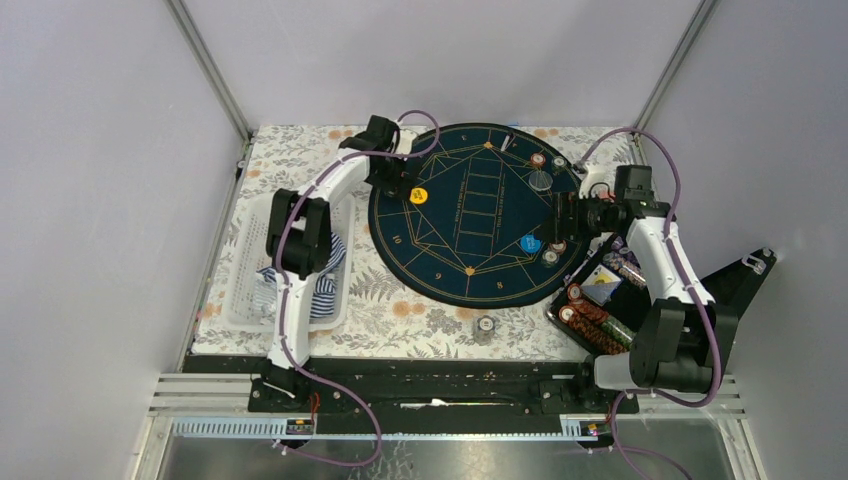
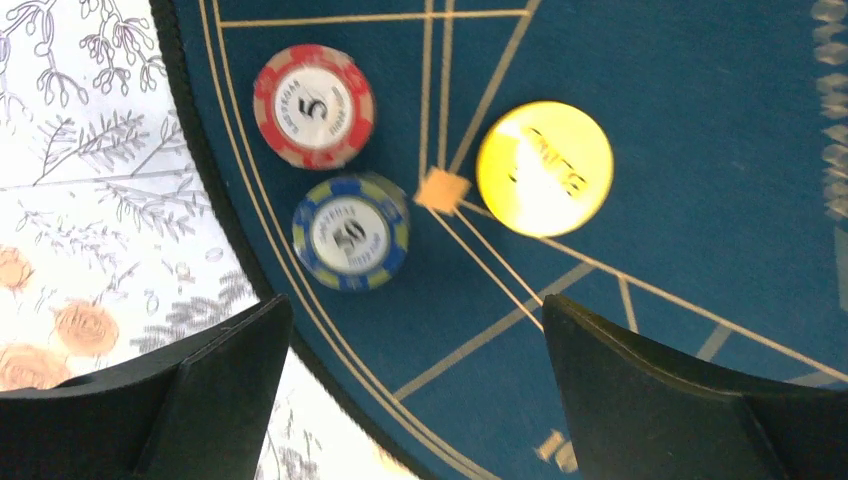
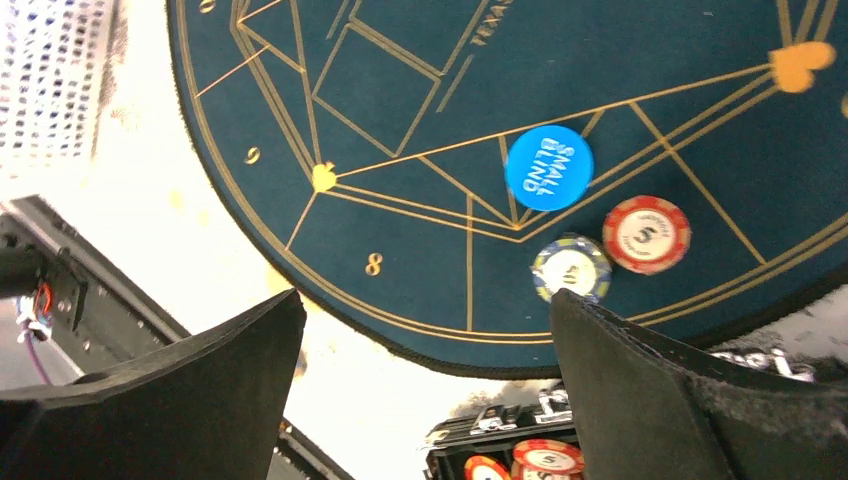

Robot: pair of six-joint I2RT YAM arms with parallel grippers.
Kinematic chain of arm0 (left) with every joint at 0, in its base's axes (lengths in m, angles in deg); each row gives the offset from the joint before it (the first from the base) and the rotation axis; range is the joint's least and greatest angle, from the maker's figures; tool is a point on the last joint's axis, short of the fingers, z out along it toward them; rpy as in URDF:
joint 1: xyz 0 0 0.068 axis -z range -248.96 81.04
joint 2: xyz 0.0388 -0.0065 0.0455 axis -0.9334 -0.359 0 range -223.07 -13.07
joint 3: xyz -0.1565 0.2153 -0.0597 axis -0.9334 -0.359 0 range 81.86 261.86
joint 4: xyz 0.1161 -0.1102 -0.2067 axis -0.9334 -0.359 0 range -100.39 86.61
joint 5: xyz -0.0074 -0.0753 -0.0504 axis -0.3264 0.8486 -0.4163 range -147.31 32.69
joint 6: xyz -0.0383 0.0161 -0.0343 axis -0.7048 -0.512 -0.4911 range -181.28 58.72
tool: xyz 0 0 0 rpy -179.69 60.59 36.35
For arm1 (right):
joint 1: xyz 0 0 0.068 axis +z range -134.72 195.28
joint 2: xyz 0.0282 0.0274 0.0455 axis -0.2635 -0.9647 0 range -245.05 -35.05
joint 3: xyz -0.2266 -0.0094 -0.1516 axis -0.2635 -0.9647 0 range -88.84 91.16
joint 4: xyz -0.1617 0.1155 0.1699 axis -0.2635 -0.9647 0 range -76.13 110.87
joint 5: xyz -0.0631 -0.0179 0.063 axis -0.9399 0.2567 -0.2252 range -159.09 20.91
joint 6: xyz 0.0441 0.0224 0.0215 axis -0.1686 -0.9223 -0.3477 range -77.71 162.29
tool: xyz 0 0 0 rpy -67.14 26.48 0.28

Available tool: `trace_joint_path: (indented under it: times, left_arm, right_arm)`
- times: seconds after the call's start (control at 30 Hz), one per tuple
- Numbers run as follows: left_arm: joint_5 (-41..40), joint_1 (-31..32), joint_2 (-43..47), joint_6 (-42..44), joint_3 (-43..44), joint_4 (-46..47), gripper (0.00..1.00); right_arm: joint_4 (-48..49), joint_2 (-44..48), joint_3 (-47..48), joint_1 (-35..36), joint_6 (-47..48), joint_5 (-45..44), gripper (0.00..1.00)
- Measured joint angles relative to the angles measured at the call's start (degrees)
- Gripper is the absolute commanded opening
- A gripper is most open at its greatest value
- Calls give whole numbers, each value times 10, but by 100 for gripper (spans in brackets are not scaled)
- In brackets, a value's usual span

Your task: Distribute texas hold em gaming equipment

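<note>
Left jaws are wide open with nothing between them. The red 5 chip (image 2: 314,106) and blue-yellow 50 chip (image 2: 351,231) sit on the round mat (image 2: 650,100) just ahead of them, yellow disc (image 2: 545,168) beside. Right jaws are open and empty too, with the blue Small Blind disc (image 3: 549,167) ahead. This seat looks served to me. I'd lift the left jaws straight up before swinging, since the 50 chip is near. The next pick is probably the chip stack on the tablecloth in front of the mat.

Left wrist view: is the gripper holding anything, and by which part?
Nothing is held. The left gripper hangs, jaws wide apart, above the round dark blue mat; the red round poker chip lies free on it.
</note>
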Motion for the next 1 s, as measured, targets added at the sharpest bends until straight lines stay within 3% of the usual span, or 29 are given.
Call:
trace_joint_path:
  times: [0.17, 0.57, 1.0]
  left_arm:
    - [37, 1, 76, -5, -12, -31, 99]
    - [70, 1, 337, -22, -146, -39, 99]
    - [58, -23, 375, -20, -236, -51, 99]
  right_arm:
    - [-64, 8, 33, 62, 43, -4, 100]
    - [-172, 97, 34, 315, 139, -53, 100]
    - [-148, 102, -81, 536, 189, -141, 100]
